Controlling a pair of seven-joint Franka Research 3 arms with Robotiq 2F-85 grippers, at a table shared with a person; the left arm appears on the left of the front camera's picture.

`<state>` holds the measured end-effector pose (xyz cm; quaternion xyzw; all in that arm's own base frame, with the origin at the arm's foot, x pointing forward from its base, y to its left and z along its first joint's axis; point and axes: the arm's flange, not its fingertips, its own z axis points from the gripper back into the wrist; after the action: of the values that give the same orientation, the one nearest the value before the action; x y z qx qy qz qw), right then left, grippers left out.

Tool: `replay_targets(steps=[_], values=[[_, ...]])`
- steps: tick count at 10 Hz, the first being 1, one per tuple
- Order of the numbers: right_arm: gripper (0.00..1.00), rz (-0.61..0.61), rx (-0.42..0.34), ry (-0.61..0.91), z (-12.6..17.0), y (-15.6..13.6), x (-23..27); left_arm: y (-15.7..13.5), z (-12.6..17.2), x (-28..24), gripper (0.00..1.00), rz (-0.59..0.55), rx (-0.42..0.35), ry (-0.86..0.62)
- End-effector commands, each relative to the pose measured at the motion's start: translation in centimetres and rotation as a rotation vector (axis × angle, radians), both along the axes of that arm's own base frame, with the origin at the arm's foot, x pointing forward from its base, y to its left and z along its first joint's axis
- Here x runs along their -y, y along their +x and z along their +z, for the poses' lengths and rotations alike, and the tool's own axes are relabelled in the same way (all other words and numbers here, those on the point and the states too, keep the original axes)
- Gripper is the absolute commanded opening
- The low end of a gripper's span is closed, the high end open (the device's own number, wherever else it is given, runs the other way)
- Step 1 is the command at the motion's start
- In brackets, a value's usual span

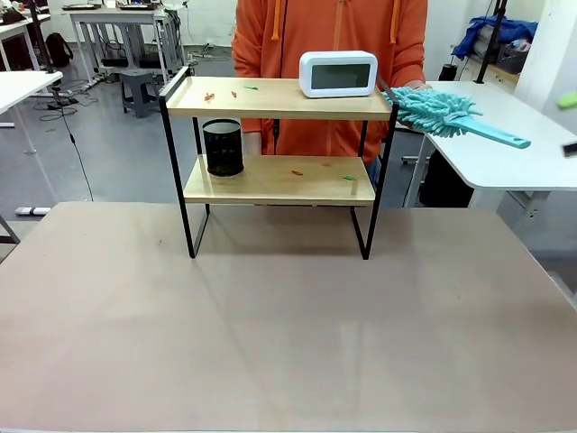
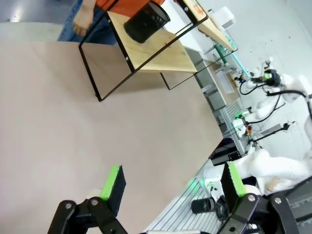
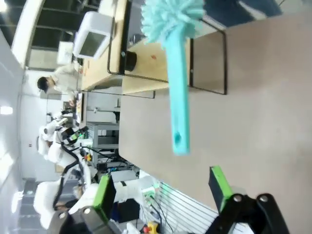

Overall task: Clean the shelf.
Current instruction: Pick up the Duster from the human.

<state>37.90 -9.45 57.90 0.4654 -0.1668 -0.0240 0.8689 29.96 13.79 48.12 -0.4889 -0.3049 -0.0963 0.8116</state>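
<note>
Shelf [image 1: 270,97] stands on the far middle of the tan table [image 1: 270,343], all four black legs down, with a person in an orange top [image 1: 270,36] just behind it.

On the left, the left gripper [image 2: 173,187] hangs over the bare near part of the table, its green-padded fingers [image 2: 113,181] spread wide with nothing between them. The shelf is well beyond it, and a hand [image 2: 84,20] of the person hangs by the shelf's far side.

Left end of the top board: a few small scraps, one orange [image 1: 209,96], one green [image 1: 250,87]. Below them, on the left of the lower board, stands a black mesh cup [image 1: 223,147], upright. Further right on that lower board lie two more scraps – orange [image 1: 297,171] near the middle, green [image 1: 349,178] towards the right end. A white clock [image 1: 338,73] sits upright on the right half of the top board.

Right of the shelf a teal duster [image 1: 451,115] is held in the air, its fluffy head just beside the top board's right corner and its handle slanting down and away to the right.

The right gripper [image 3: 163,190] is wide open too and holds nothing – the duster's handle end [image 3: 179,141] points at the gap between its fingers but stays apart from them.
</note>
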Motion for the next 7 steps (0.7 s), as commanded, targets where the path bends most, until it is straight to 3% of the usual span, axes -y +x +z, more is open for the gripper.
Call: replay_targets(steps=[1,4,7], values=[[1.0,-0.001,-0.048,-0.001,-0.3,5.3,-0.8,0.1,0.1,0.0,1.0,-0.006,0.032,-0.014],[1.0,0.037,-0.167,0.087,-2.7,9.9,-2.4,0.1,0.1,0.0,1.0,-0.006,0.032,-0.014],[1.0,0.011,-0.263,0.211,-4.3,11.7,-3.7,0.1,0.1,0.0,1.0,-0.006,0.032,-0.014]])
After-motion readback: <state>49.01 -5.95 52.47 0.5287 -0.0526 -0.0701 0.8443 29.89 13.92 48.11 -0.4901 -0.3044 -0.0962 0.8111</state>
